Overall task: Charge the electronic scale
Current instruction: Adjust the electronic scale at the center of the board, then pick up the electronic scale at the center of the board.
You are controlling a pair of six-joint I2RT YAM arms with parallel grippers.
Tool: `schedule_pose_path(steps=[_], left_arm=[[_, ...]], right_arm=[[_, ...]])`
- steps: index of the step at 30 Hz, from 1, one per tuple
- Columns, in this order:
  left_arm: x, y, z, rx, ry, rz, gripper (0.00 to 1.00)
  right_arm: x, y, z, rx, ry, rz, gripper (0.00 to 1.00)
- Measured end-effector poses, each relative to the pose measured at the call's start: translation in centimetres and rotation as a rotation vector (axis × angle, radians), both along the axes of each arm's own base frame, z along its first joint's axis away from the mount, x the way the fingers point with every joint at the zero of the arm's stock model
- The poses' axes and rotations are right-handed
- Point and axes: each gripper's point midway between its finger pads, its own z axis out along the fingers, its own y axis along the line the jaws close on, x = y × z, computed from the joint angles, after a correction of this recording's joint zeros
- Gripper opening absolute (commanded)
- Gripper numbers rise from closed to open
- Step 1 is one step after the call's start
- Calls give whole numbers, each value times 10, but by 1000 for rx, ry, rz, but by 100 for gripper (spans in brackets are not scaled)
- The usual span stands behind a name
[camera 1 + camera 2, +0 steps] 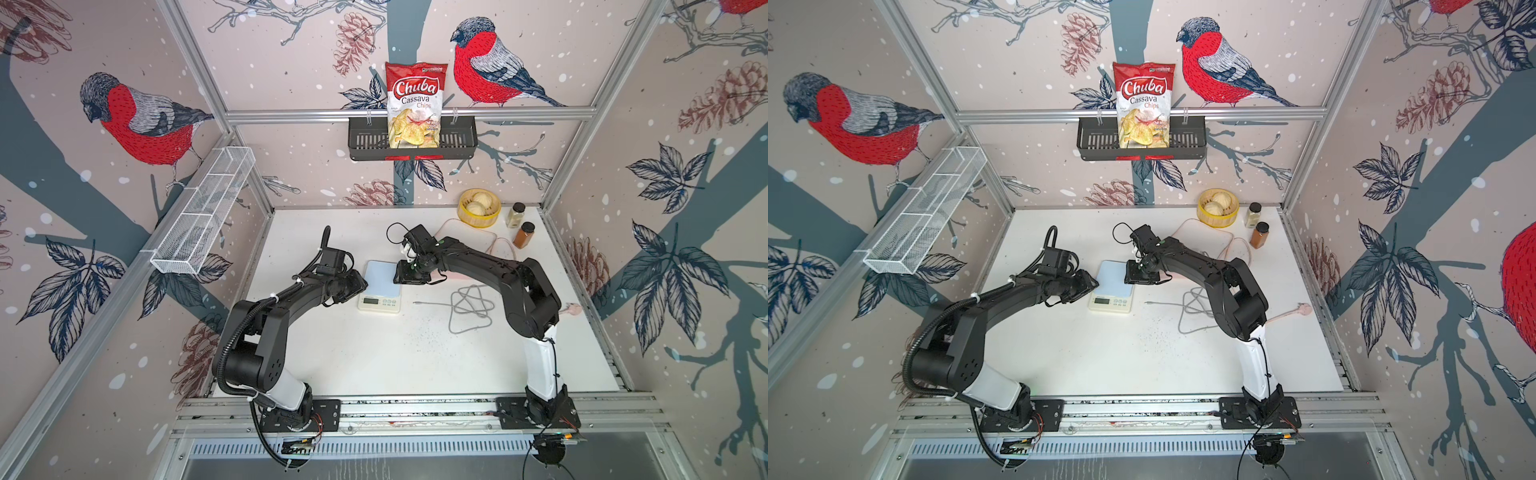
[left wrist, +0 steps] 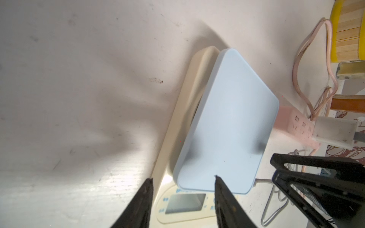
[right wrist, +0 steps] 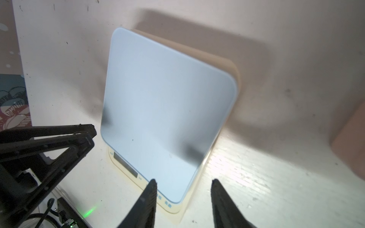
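Note:
The electronic scale [image 1: 380, 277] lies flat mid-table, its pale blue platform toward the back and its display strip [image 1: 379, 302] toward the front. My left gripper [image 1: 360, 286] is at its left edge. In the left wrist view that gripper [image 2: 183, 178] is open, one finger over the table and one over the platform [image 2: 227, 122], nothing clamped. My right gripper [image 1: 404, 277] is at the scale's right edge. In the right wrist view it [image 3: 184, 180] is open too, astride the scale's front corner [image 3: 173, 205]. A loose grey cable [image 1: 469, 307] lies to the right.
A pink power strip [image 2: 292, 126] with a white charger cube [image 2: 333, 132] lies behind the right arm, its pink cord [image 1: 498, 245] looped nearby. A yellow steamer basket [image 1: 478, 222] and two spice jars [image 1: 516, 215] stand at the back right. A chips bag [image 1: 414, 104] hangs on the wall.

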Motion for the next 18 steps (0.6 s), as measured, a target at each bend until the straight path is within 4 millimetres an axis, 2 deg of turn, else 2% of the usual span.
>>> schedule_pose_path(steps=[3, 6, 8, 11, 15, 18], left_arm=[[1, 11, 9, -5, -35, 12, 64], [-1, 16, 9, -24, -45, -6, 67], [-1, 14, 10, -41, -52, -37, 68], [-2, 10, 5, -70, -42, -89, 68], [-2, 9, -5, -103, -17, -117, 69], [-3, 7, -12, -144, 8, -126, 69]], right_arm=[[6, -14, 11, 27, 5, -51, 54], [19, -25, 19, 53, 0, -100, 55], [21, -24, 19, 60, -2, -105, 55], [9, -19, 10, 73, 31, -98, 55], [-14, -19, -14, 75, 133, -131, 55], [-11, -13, -21, 80, 139, -147, 55]])
